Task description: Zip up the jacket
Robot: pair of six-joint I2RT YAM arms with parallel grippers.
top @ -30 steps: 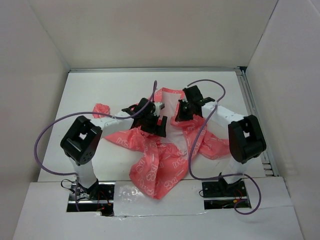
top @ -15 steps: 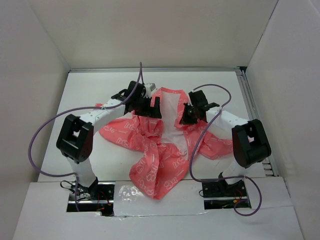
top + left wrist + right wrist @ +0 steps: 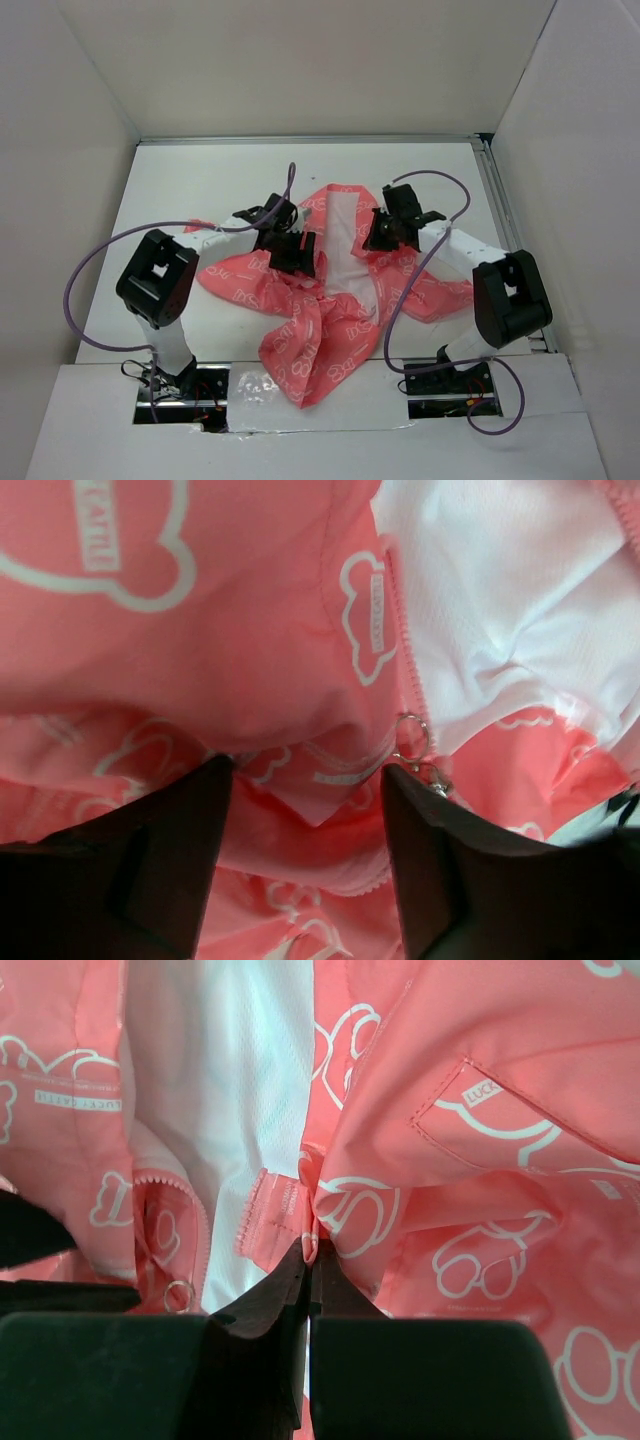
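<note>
The coral-pink jacket (image 3: 325, 335) lies crumpled and unzipped on the white table, its pale lining (image 3: 345, 235) showing as a strip down the middle. My left gripper (image 3: 295, 252) hovers open over the left front panel. Its fingers (image 3: 170, 860) straddle a fold of pink fabric (image 3: 300, 780) without pinching it. The metal zip pull (image 3: 415, 745) hangs beside the right finger, below the zip teeth (image 3: 398, 630). My right gripper (image 3: 376, 235) is shut on the right front's edge (image 3: 312, 1245), next to the zip tape (image 3: 270, 1215). A small ring (image 3: 178, 1295) lies on the opposite edge.
Tall white walls (image 3: 90, 120) box in the table on three sides. A metal rail (image 3: 505, 225) runs along the right edge. Purple cables (image 3: 90, 270) loop off both arms, the right arm's cable (image 3: 400, 290) draping across the jacket. A sleeve end (image 3: 205, 228) lies beside the left forearm.
My left gripper has swung out and come back down over the left front, jaws narrowing slightly. The right gripper has kept its pinch and drifted right, shifting the fabric.
</note>
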